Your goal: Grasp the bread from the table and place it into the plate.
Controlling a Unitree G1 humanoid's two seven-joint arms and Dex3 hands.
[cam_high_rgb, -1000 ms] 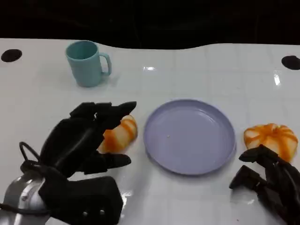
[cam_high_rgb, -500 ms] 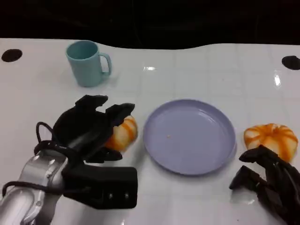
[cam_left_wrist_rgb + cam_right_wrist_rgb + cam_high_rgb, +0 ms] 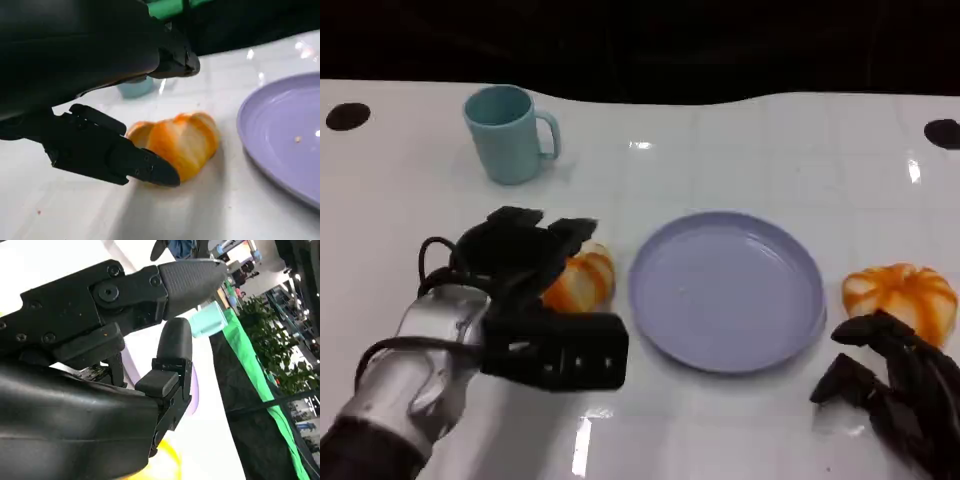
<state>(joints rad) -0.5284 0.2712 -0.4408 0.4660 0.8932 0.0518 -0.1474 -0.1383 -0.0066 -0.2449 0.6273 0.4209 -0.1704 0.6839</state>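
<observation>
Bread (image 3: pixel 578 283) lies on the table (image 3: pixel 740 160) just left of the plate (image 3: pixel 726 290), the left hand (image 3: pixel 515 262) cupped over it with fingers apart to close a grasp, while the right hand (image 3: pixel 890 385) rests idle, its fingers loosely curled on nothing.

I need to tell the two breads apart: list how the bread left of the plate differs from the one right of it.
The left bread is partly covered by the left robot hand, whose fingers reach over it; the right bread lies uncovered, just beyond the right robot hand. The left bread sits close beside the plate; the right bread lies about as close to its rim. Both are orange-and-cream striped, and both rest on the white table, outside the plate.
</observation>
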